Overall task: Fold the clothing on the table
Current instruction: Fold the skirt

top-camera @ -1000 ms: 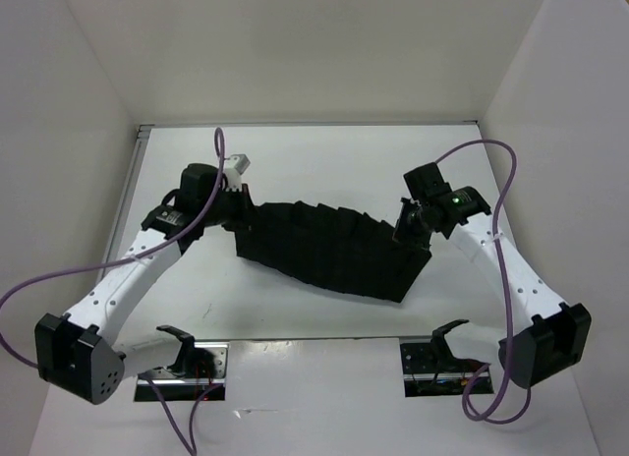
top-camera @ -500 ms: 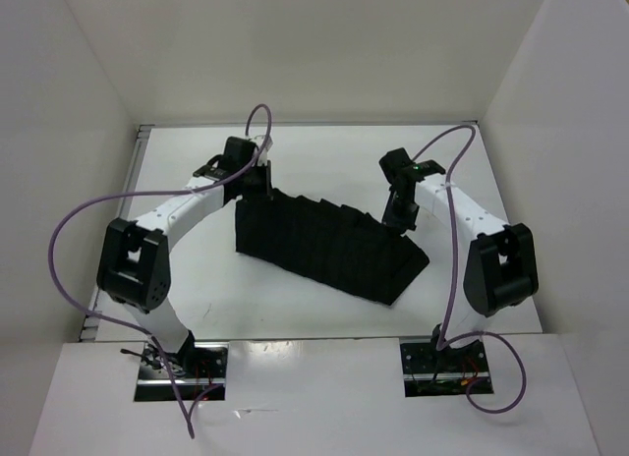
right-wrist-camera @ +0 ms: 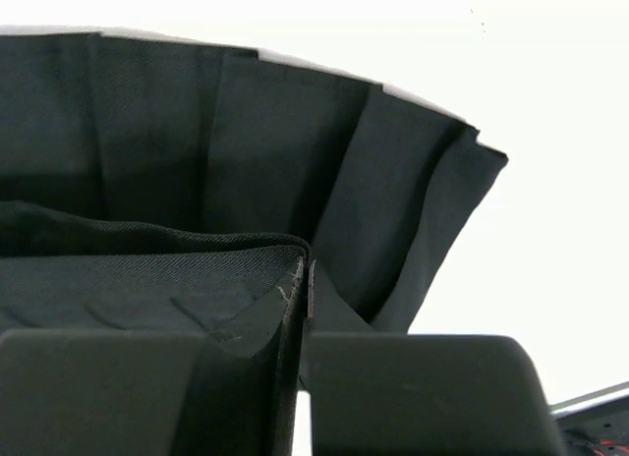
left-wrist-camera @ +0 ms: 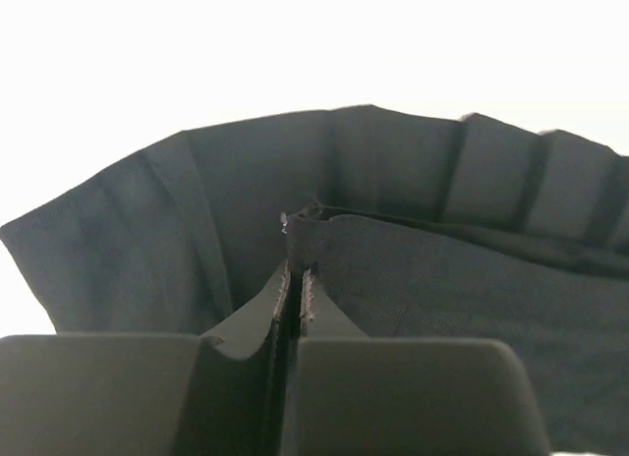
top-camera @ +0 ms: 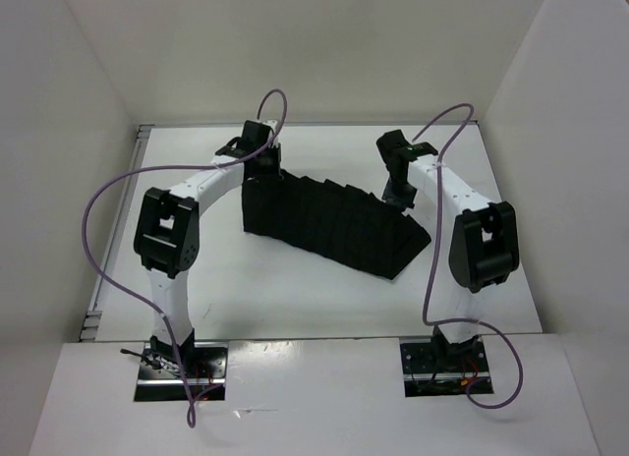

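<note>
The clothing [top-camera: 334, 225], a black pleated skirt, lies doubled over on the white table [top-camera: 295, 299], slanting from upper left to lower right. My left gripper [top-camera: 263, 169] is at its far left corner, and in the left wrist view this gripper [left-wrist-camera: 296, 271] is shut on a lifted edge of the clothing [left-wrist-camera: 442, 279]. My right gripper [top-camera: 398, 196] is at the far right edge. Seen from the right wrist, this gripper [right-wrist-camera: 306, 269] is shut on a folded corner of the clothing [right-wrist-camera: 246, 151], with pleats hanging beyond.
White upright walls [top-camera: 69, 132] close in the table on the left, back and right. A thin metal rim [top-camera: 118, 250] runs along the left side. Purple cables [top-camera: 108, 240] loop off both arms. Two arm base mounts [top-camera: 182, 363] sit at the near edge.
Both arms have stretched toward the back of the table, carrying the held skirt edge away from me and over the rest. The skirt now lies folded and narrower.
</note>
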Motion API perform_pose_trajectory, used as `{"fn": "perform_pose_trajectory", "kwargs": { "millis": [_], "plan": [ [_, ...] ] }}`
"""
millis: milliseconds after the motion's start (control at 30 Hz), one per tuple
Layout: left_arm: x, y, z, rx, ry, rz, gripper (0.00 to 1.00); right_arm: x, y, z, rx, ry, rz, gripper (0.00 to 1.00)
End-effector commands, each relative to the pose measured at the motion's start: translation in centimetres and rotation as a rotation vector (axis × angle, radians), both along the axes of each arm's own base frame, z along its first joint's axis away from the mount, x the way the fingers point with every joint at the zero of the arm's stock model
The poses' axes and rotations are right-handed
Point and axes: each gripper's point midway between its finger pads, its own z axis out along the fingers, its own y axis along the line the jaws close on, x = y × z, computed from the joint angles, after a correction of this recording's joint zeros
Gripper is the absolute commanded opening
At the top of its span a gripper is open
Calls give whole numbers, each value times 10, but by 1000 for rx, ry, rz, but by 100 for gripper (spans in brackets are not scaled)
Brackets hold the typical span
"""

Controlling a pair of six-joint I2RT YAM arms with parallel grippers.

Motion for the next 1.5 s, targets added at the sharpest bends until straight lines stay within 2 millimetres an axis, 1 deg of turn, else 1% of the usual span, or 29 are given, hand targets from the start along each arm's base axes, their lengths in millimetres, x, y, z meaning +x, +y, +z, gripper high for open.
{"fn": "perform_pose_trajectory", "kwargs": {
  "millis": [0,33,67,100,133,167,200,233,267,333,367,400,433,467,500,567,600,633,667,700,733,800,833,867,933,1000,1033,1233,1467],
  "plan": [
    [30,10,-1,44,-45,61,26,29,-16,4,-53,-70,-57,9],
    [34,11,-1,47,-49,83,38,35,-18,4,-69,-89,-64,10],
    [38,13,1,52,-52,102,39,44,-23,6,-73,-123,-81,18],
    [41,14,4,58,-63,112,39,50,-24,11,-76,-151,-95,28],
    [45,20,8,49,-69,131,44,57,-27,27,-84,-207,-107,41],
    [49,24,21,40,-93,141,59,62,-29,37,-75,-241,-119,54],
    [49,24,28,35,-106,141,64,64,-30,48,-75,-270,-124,58],
    [50,24,37,27,-126,142,67,67,-28,67,-56,-312,-113,61],
    [50,26,51,24,-153,150,70,64,-29,72,-55,-317,-113,66],
    [44,24,58,22,-163,120,70,59,-26,81,-29,-327,-95,71],
    [39,23,68,18,-180,95,70,51,-24,85,-10,-319,-85,73],
    [34,22,68,14,-176,75,70,44,-23,82,-1,-300,-91,73],
    [29,21,66,8,-167,64,70,28,-24,68,-2,-241,-92,73],
    [19,21,59,6,-144,53,68,20,-23,66,20,-230,-103,73],
    [12,23,53,13,-122,52,65,5,-19,50,48,-176,-97,73],
    [3,29,40,36,-94,66,52,-13,-12,43,104,-152,-112,75],
    [-6,35,25,56,-66,75,47,-31,-7,26,142,-87,-109,75],
    [-8,38,17,70,-57,85,43,-38,-3,20,167,-72,-114,75],
    [-11,41,10,84,-44,93,33,-42,1,20,204,-82,-131,75],
    [-14,45,4,98,-32,102,30,-58,5,3,231,-28,-133,75],
    [-18,46,-13,110,-1,100,26,-61,8,-1,252,-25,-136,75],
    [-18,48,-24,125,19,107,19,-77,12,-17,284,28,-161,76],
    [-21,48,-38,131,56,112,14,-79,13,-20,292,33,-159,76],
    [-22,48,-44,135,68,112,12,-79,13,-23,297,30,-172,76],
    [-21,44,-49,116,82,106,10,-85,14,-31,302,58,-194,76],
    [-22,42,-54,106,99,107,8,-83,15,-36,298,68,-196,76],
    [-26,43,-62,113,117,106,8,-83,15,-41,295,84,-210,76],
    [-36,35,-73,68,166,92,7,-69,17,-71,279,113,-250,76],
    [-50,32,-81,45,201,77,7,-67,12,-84,242,126,-285,75]
  ]
}}
